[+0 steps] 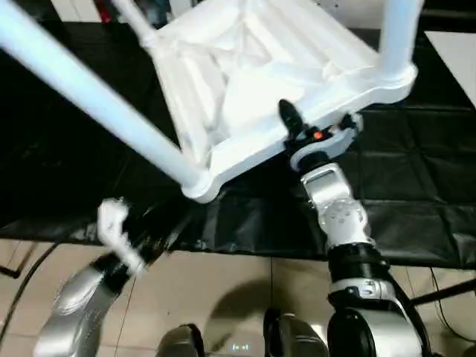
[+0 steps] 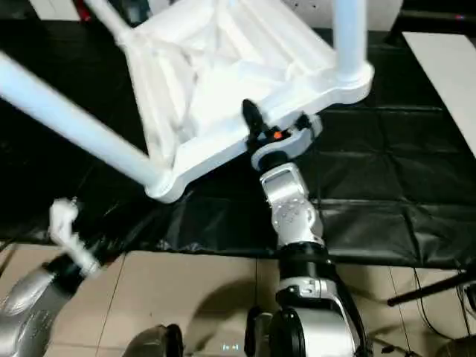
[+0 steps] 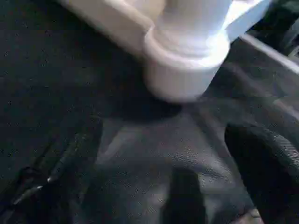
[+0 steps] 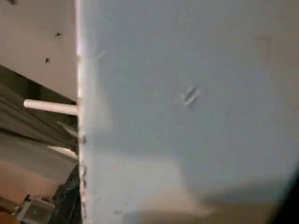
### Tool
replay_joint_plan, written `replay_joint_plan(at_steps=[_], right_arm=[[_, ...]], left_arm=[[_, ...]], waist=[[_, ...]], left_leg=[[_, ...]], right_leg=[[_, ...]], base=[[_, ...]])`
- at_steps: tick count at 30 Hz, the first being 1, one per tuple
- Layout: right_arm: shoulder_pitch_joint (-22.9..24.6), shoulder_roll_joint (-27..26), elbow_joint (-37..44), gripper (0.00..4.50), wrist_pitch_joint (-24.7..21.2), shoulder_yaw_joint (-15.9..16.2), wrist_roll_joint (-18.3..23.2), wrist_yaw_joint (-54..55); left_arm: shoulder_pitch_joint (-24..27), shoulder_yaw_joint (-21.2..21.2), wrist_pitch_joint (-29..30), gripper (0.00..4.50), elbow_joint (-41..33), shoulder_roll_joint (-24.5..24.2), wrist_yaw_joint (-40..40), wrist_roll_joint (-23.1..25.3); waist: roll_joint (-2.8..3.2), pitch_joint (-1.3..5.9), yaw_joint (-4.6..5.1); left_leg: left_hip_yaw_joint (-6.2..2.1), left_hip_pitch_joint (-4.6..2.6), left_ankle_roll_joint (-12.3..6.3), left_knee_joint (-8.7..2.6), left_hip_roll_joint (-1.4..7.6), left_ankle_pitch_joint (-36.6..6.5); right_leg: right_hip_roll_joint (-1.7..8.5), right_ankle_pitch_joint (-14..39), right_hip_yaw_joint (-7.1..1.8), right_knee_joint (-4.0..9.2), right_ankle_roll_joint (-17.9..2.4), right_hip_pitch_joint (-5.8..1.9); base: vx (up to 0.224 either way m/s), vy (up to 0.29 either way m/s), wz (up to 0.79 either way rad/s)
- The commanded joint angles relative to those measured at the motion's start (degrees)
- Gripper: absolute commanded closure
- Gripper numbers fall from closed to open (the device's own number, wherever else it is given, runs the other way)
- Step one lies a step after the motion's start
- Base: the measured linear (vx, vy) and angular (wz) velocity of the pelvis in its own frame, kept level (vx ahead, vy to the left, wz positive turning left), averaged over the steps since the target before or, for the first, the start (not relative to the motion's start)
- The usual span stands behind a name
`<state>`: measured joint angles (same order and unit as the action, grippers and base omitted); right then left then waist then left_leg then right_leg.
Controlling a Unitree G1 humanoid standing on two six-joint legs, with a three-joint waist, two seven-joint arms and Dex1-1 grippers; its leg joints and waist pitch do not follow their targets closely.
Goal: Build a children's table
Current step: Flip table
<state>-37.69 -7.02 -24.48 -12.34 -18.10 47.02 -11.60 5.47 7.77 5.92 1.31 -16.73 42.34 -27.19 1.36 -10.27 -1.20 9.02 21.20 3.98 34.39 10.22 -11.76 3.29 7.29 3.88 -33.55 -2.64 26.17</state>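
Three legs seated, table still upside down

Three legs show standing in their sockets as far as I can see; the children's table [image 1: 245,82] lies inverted and tilted on the black-covered table [image 1: 416,171], ribbed underside facing up; whether a fourth leg is in I cannot tell. My right hand [image 1: 305,134] pinches the near rim of the white top, one black finger over the edge, holding the piece steady. My left hand [image 1: 123,234] hangs just below and short of the nearest corner socket [image 3: 184,70], touching nothing; its fingers [image 3: 266,168] look spread, with the socket and its leg [image 1: 89,97] directly ahead of them. I judge the assembly nearly done; what is left is checking every leg and turning the table upright.
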Motion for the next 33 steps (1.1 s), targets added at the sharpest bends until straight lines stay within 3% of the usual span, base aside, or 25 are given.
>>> replay_joint_plan(at_steps=[1, 3, 4, 5, 6, 9, 10, 11, 14, 16, 17, 20, 24, 27, 28, 31, 32, 33], right_arm=[[-1.0, 1.2, 8.5, 2.48, 3.2, -0.1, -0.3, -1.7], [0.0, 3.6, 11.8, 2.48, 3.3, 0.3, -2.8, 0.0], [0.0, 3.6, 11.8, 2.48, 3.3, 0.3, -2.8, 0.0], [0.8, 5.1, 14.5, 2.48, 2.8, 0.4, -4.5, 1.8], [0.9, 5.1, 14.6, 2.48, 2.8, 0.4, -4.5, 1.8], [2.9, 7.8, 20.5, 2.48, 0.7, 1.1, -8.5, 5.9], [2.9, 7.8, 20.5, 2.48, 0.7, 1.1, -8.5, 5.9], [3.8, 8.9, 22.8, 2.48, -0.4, 2.2, -10.6, 7.1], [5.1, 10.5, 25.6, 2.48, -1.9, 4.1, -13.9, 8.9], [6.0, 11.7, 28.0, 2.48, -3.7, 5.9, -17.0, 10.7], [6.5, 12.4, 29.8, 2.48, -5.3, 7.1, -18.8, 12.4], [6.7, 13.2, 31.5, 2.48, -6.7, 8.2, -20.2, 13.6], [6.8, 15.7, 35.5, 2.48, -12.2, 11.2, -24.4, 17.0], [6.6, 16.0, 36.0, 2.48, -13.2, 11.5, -24.6, 17.6], [6.5, 16.6, 36.8, 2.48, -14.3, 12.1, -25.7, 18.3], [6.0, 18.6, 38.6, 2.48, -17.7, 14.0, -29.1, 20.1], [5.8, 19.0, 38.9, 2.48, -18.4, 14.4, -29.9, 20.5], [5.7, 19.3, 39.2, 2.48, -19.2, 14.8, -30.4, 20.8]], left_arm=[[0.9, 0.7, 0.4, 0.00, -1.9, -0.9, 0.1, 0.4], [3.3, 0.5, 2.4, 0.00, -7.9, -3.0, 0.6, -0.1], [3.3, 0.5, 2.4, 0.00, -7.9, -3.0, 0.6, -0.1], [4.9, 0.5, 5.0, 0.00, -13.9, -4.8, 0.5, -1.5], [5.0, 0.5, 5.1, 0.00, -14.1, -4.9, 0.5, -1.6], [5.4, 0.6, 12.1, 0.00, -25.4, -9.9, -0.1, -4.9], [5.4, 0.6, 12.1, 0.00, -25.4, -9.9, -0.1, -4.9], [4.6, 0.4, 14.6, 0.00, -28.3, -11.6, -0.6, -5.9], [2.7, 0.1, 18.5, 0.00, -31.8, -13.7, -1.2, -8.1], [-0.4, 0.1, 21.4, 0.00, -33.4, -15.7, -1.7, -8.8], [-2.8, 0.4, 23.2, 0.00, -34.0, -17.1, -2.4, -8.5], [-4.8, 1.1, 24.6, 0.00, -34.5, -18.7, -3.5, -8.3], [-10.2, 3.0, 26.8, 0.00, -35.3, -22.2, -4.3, -8.9], [-11.5, 3.3, 27.0, 0.00, -35.3, -22.8, -4.4, -9.0], [-14.2, 4.1, 27.4, 0.00, -35.1, -23.3, -5.3, -8.9], [-21.1, 5.3, 28.1, 0.00, -34.8, -25.8, -6.2, -8.4], [-22.5, 5.4, 28.2, 0.00, -34.8, -26.5, -6.2, -8.4], [-23.5, 5.4, 28.5, 0.00, -34.9, -26.9, -6.3, -8.6]], waist=[[0.10, 5.65, 0.26], [-0.29, 5.57, -0.16], [-0.01, 5.57, -0.45], [-0.16, 5.45, -0.41], [-0.28, 5.32, -0.37], [-0.21, 5.16, -0.55], [-0.53, 4.92, -0.43], [-0.73, 4.58, -0.32], [-0.61, 4.59, -0.19], [-0.60, 4.45, -0.03], [-0.76, 4.31, 0.19], [-0.89, 4.26, 0.53], [-0.72, 4.64, 1.05], [-0.63, 4.70, 1.22], [-0.60, 4.72, 1.29], [-0.76, 5.02, 0.96], [-0.96, 5.05, 0.97], [-1.01, 4.82, 1.01]], left_leg=[[0.39, -0.55, -7.45, -3.82, 2.07, -2.6], [0.42, -0.60, -7.25, -3.89, 2.26, -2.1], [0.34, -0.70, -7.05, -3.92, 2.44, -1.8], [0.48, -0.67, -7.35, -3.90, 2.22, -1.6], [0.54, -0.61, -7.16, -3.92, 2.25, -1.6], [0.59, -0.69, -6.30, -3.93, 2.10, -1.7], [0.68, -0.62, -6.13, -3.92, 1.81, -2.5], [0.80, -0.34, -5.46, -3.99, 1.50, -3.7], [0.81, -0.57, -3.65, -3.97, 1.34, -4.5], [0.73, -0.38, -2.97, -3.97, 1.09, -5.0], [0.76, -0.31, -2.29, -3.96, 0.77, -5.7], [0.62, -0.12, -1.39, -3.95, 0.56, -6.0], [0.54, -0.22, -0.98, -3.68, 0.26, -4.9], [0.56, -0.09, -0.78, -3.57, 0.25, -4.3], [0.55, -0.02, -0.79, -3.57, 0.31, -4.3], [0.72, -0.78, -0.11, -3.37, 0.28, -4.1], [0.54, -0.31, 0.26, -3.42, 0.21, -3.7], [0.47, -0.11, 0.67, -3.49, 0.29, -4.5]], right_leg=[[3.41, 9.9, -2.95, 2.62, -14.1, -4.71], [3.56, 10.1, -3.13, 2.34, -13.2, -4.63], [3.61, 9.9, -3.11, 2.17, -13.2, -4.53], [3.43, 9.7, -3.08, 2.17, -13.0, -4.42], [3.46, 9.7, -3.15, 2.12, -12.9, -4.40], [3.26, 10.4, -3.17, 1.97, -11.8, -4.23], [3.05, 11.3, -3.16, 2.14, -11.1, -4.19], [3.10, 14.2, -3.23, 2.51, -9.9, -4.27], [2.90, 16.5, -3.30, 2.46, -7.8, -4.10], [2.76, 17.8, -3.21, 2.74, -6.5, -4.16], [2.61, 19.9, -3.21, 3.00, -4.9, -4.17], [2.53, 22.9, -3.06, 3.27, -2.6, -4.25], [2.18, 22.0, -2.96, 3.14, -1.7, -4.26], [2.19, 20.7, -2.93, 3.02, -2.0, -4.29], [2.24, 20.3, -2.94, 2.98, -2.3, -4.29], [1.90, 17.5, -3.15, 2.68, -3.5, -4.00], [1.98, 16.6, -3.08, 2.37, -4.0, -4.51], [2.15, 18.9, -2.94, 2.66, -3.4, -4.53]], base=[[0.000, 0.000, 0.00], [0.000, 0.000, 0.00], [0.000, 0.000, 0.00], [0.000, 0.000, 0.00], [0.000, 0.000, 0.00], [0.000, 0.000, 0.00], [0.000, 0.000, 0.00], [0.000, 0.000, 0.00], [0.000, 0.000, 0.00], [0.000, 0.000, 0.00], [0.000, 0.000, 0.00], [0.000, 0.000, 0.00], [0.000, 0.000, 0.00], [0.000, 0.000, 0.00], [0.000, 0.000, 0.00], [0.000, 0.000, 0.00], [0.000, 0.000, 0.00], [0.000, 0.000, 0.00]])
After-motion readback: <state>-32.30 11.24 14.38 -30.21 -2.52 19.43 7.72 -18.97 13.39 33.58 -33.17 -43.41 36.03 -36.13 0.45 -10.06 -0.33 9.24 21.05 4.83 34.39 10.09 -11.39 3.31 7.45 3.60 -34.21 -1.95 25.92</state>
